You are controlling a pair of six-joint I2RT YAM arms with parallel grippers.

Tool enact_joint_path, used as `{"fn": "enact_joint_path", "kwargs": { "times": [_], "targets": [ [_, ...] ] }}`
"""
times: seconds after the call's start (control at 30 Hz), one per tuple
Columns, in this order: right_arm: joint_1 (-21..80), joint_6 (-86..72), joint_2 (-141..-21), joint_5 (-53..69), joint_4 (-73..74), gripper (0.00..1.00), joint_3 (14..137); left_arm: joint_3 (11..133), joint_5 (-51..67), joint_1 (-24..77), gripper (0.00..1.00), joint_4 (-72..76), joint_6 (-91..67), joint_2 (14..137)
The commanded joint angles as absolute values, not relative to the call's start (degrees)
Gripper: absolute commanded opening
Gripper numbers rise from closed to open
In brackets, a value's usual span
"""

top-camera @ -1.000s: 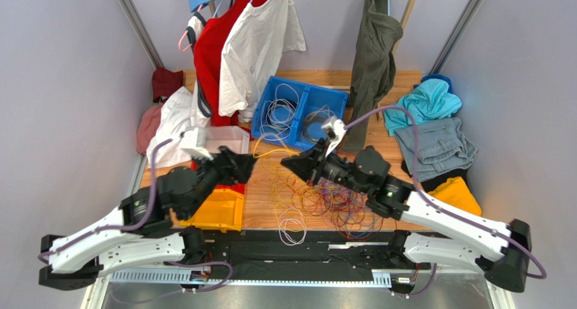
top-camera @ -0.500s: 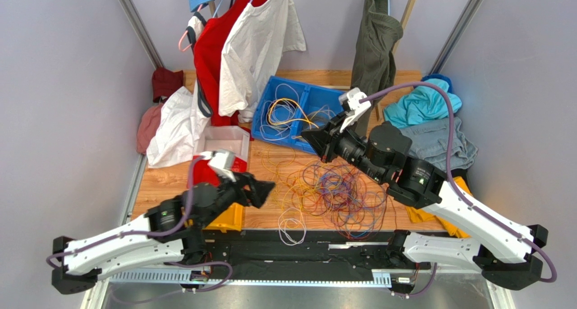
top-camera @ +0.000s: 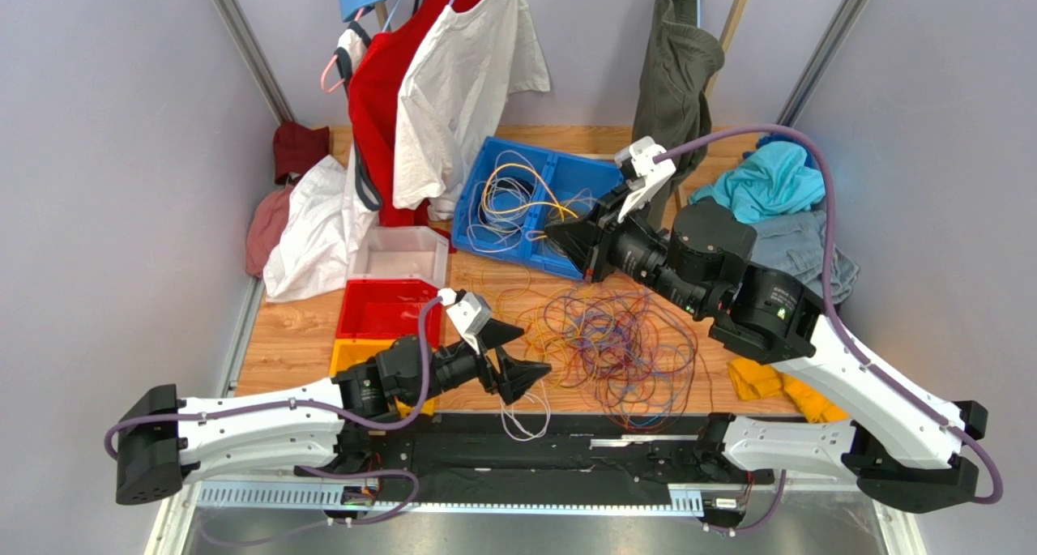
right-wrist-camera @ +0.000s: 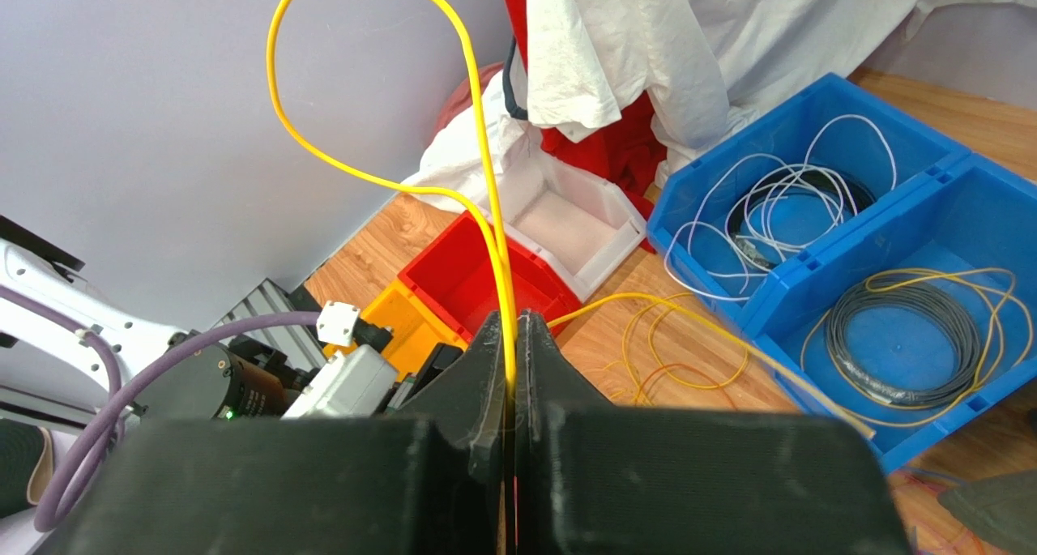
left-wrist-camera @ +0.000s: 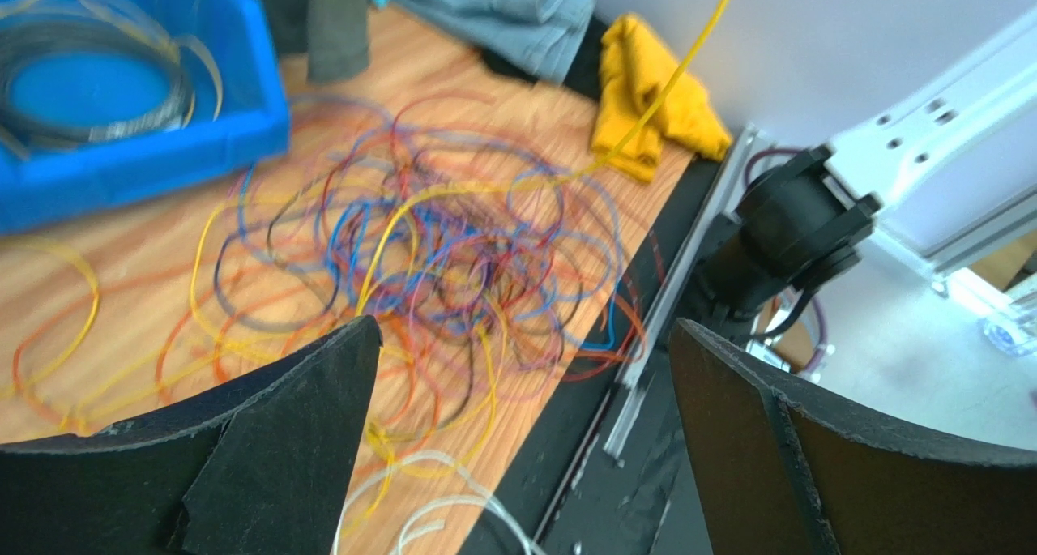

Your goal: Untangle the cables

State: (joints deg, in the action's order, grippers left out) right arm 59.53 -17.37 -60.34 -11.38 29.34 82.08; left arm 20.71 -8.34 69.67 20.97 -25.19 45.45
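We see the tangled cables (top-camera: 615,342) heaped on the desk (top-camera: 292,330), close to its front edge and right of centre. Our left claw (top-camera: 520,353) hovers low at the front edge, just left of the heap, with its jaws spread wide and nothing in them. Our right claw (right-wrist-camera: 511,327) is clamped tight on a yellow cable (right-wrist-camera: 485,178), high over the blue bin (left-wrist-camera: 146,172) near the desk's back edge. The strand loops up past the claw.
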Motion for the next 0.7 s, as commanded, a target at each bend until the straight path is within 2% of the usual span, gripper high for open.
{"fn": "enact_joint_path", "kwargs": {
  "times": [0.0, 0.4, 0.67],
  "targets": [
    [59.4, -19.2, -61.4, -9.8, 31.3, 0.0, 86.2, 18.5, -4.1, 70.0, 0.97, 37.4, -19.4, 47.1],
    [59.4, -20.2, -61.3, -7.2, 33.4, 0.0, 90.8, 18.5, -9.3, 70.0, 0.97, 41.0, -17.9, 58.8],
    [59.4, -20.2, -60.3, -6.4, 34.0, 0.0, 91.5, 18.4, -18.4, 70.0, 0.89, 44.8, -17.8, 66.4]
  ]
}}
